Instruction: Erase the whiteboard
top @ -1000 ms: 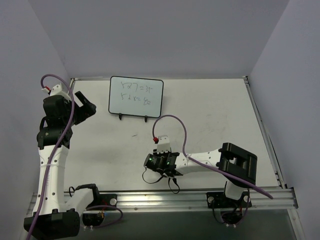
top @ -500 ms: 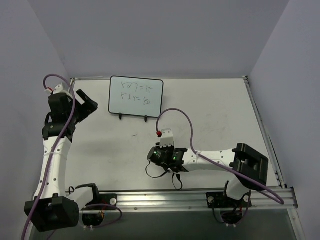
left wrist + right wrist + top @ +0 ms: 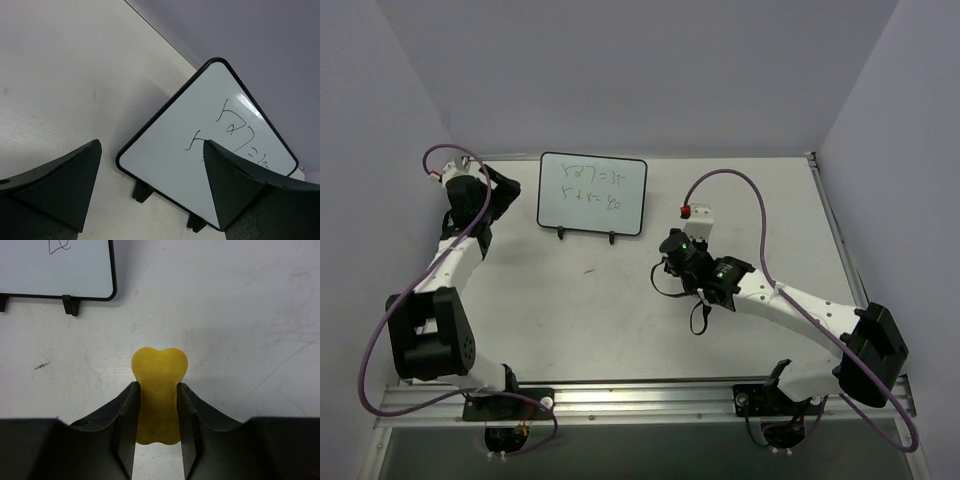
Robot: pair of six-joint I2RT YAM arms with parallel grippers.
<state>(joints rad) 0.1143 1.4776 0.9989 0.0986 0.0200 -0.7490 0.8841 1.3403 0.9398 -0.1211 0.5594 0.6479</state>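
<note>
While the whiteboard (image 3: pixel 591 194), glossy white with a thin black rounded frame and two small feet, sits at the back of the matte white desk (image 3: pixel 760 210), we read only two scrawled dark lines with equals signs. Right end effector (image 3: pixel 157 390) pinches a soft yellow eraser (image 3: pixel 159 365), squeezed narrow. Left end effector (image 3: pixel 500 197) is spread wide just beside the board.

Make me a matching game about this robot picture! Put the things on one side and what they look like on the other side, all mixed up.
Things:
1. whiteboard
2. eraser
3. left arm
4. right arm

What they look like:
A. jaws shut on something
B. yellow and squeezed in the middle
C. jaws wide open
D. standing on little black feet, with writing on it

Pairs: 1-D, 2-B, 3-C, 4-A
</note>
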